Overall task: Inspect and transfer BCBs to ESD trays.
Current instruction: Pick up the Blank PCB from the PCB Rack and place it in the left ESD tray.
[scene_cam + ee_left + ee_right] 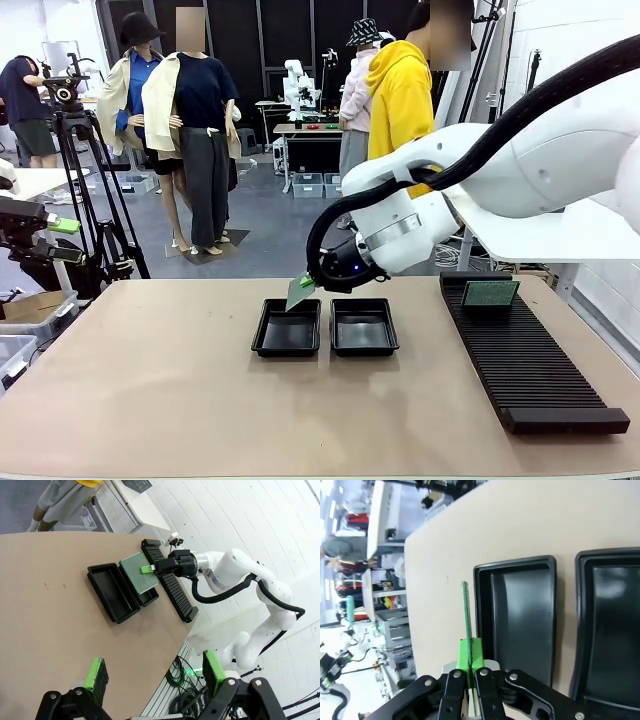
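Note:
My right gripper is shut on a green BCB and holds it tilted just above the far edge of the left ESD tray. The right ESD tray lies beside it, holding nothing. In the right wrist view the BCB shows edge-on between the shut fingers, beside the rim of one tray; the other tray lies next to it. A second BCB stands in the rack. My left gripper is open and holds nothing, high off the table's left side.
A long black slotted rack runs along the table's right side. A camera tripod stands beyond the left corner. A person in a yellow hoodie stands behind the table. Bare tabletop spreads left and in front of the trays.

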`<state>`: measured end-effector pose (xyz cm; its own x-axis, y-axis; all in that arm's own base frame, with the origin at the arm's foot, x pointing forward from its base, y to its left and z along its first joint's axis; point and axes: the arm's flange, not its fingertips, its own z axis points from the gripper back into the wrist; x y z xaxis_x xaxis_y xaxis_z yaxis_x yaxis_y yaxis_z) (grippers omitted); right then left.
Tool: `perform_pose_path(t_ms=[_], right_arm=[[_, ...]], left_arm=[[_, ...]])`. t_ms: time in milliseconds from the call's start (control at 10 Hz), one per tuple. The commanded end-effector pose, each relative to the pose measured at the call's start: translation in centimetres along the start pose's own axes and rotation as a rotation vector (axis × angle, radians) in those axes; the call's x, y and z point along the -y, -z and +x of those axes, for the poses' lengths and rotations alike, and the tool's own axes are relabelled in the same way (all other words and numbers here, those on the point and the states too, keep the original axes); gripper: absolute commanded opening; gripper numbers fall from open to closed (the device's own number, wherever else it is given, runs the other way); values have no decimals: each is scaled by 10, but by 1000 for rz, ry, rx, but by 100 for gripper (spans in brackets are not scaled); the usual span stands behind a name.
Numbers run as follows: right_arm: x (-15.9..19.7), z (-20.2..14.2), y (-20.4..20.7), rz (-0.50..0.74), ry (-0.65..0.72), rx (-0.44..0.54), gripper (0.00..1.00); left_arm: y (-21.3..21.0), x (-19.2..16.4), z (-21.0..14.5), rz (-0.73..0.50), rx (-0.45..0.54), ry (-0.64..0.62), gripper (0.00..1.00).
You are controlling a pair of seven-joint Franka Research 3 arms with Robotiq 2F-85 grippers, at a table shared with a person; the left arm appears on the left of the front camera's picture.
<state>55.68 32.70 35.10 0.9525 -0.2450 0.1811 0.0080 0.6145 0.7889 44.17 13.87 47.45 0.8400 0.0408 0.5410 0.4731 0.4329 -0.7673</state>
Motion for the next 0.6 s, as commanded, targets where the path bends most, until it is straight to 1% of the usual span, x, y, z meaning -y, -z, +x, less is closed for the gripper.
perform_pose_path(t_ms=[0,200,500], right_arm=[[-1,-5,22,-14,-17,18,0],[-7,-15,32,-61,-35,4,0],[-11,-19,44,-107,-24,23,0]], left_arm=[[-2,2,1,1,4,-17,100],[-2,2,1,1,4,-17,100],[-2,2,1,1,4,-17,100]])
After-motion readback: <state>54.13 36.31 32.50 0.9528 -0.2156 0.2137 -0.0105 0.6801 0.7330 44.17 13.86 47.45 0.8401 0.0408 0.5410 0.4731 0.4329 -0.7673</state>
